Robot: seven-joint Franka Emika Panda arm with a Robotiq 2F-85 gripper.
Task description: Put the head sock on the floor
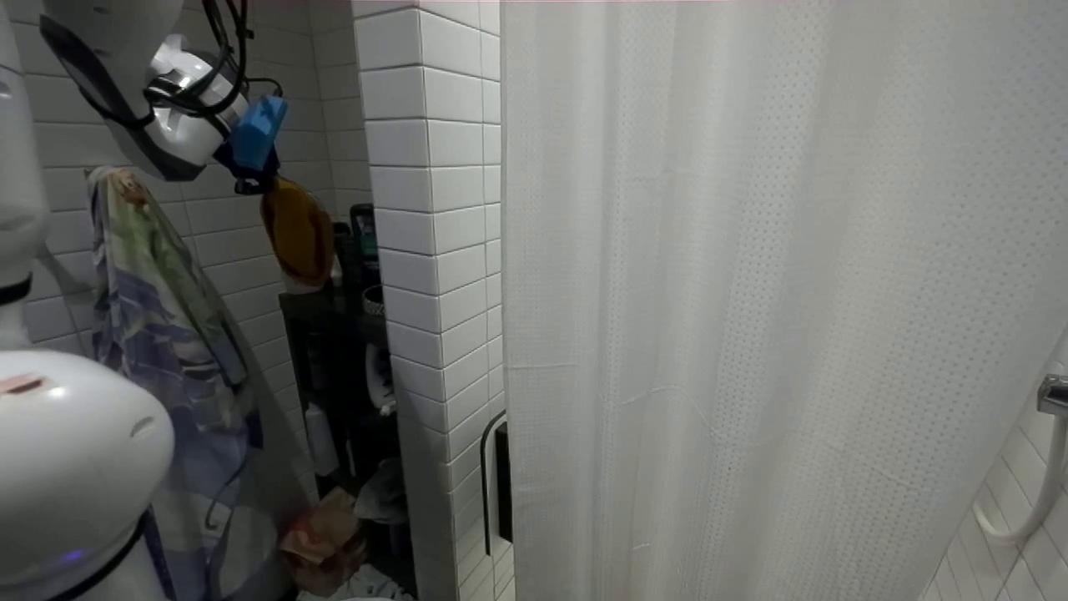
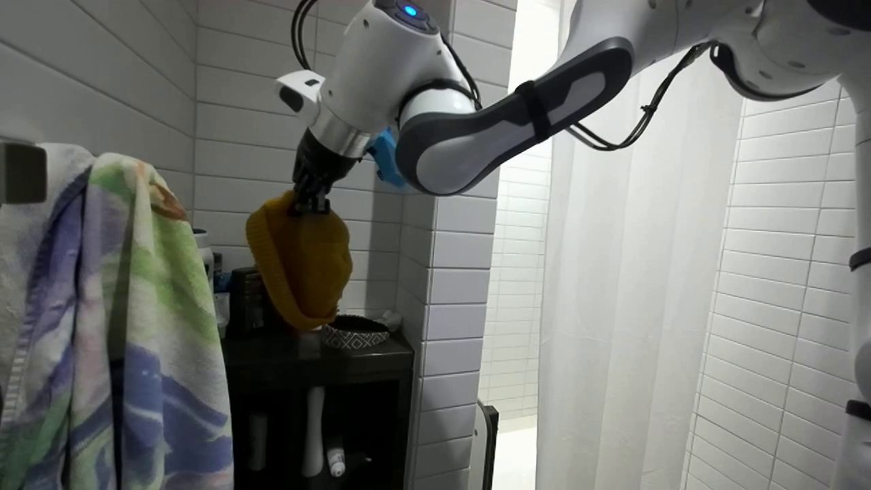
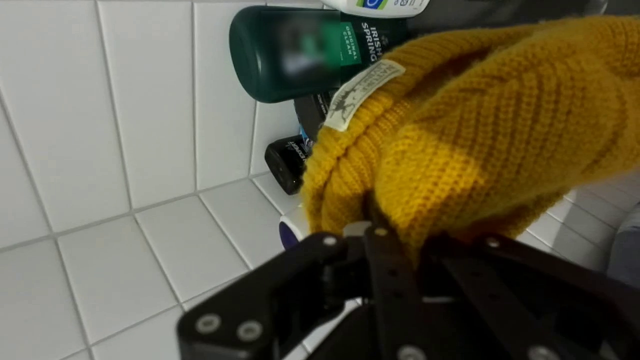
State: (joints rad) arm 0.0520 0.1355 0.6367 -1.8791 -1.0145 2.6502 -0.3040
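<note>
Mustard head sock (image 2: pixel 313 258): in an exterior view, best drawn off before any lowering, clear of the patterned basket (image 2: pixel 354 340) showing just beyond the lower brim; hanging slack below the gripper (image 2: pixel 311 205), pinched by a fold at the upper edge.

Towel (image 2: pixel 156 272): near, at left; pass with a narrow swing to avoid a snag.

Dark shelf (image 1: pixel 310 309): in an exterior view, far, at left; move off to the near side, descend slowly, release only after contact with the floor (hard to make out in any view). Look for the head sock below the gripper here, a little right.

Paper bag (image 1: pixel 325 534): low beside the dark shelf; worth missing on the way down.

Black fingers (image 3: pixel 390 285): in the wrist view, closed on bunched cloth; avoid twisting, with most of the knit spread beyond the tips, chiefly right.

Green bottle (image 3: pixel 300 55): beyond and left, partly overlapped by the brim; back off gently, contact impossible to judge.
</note>
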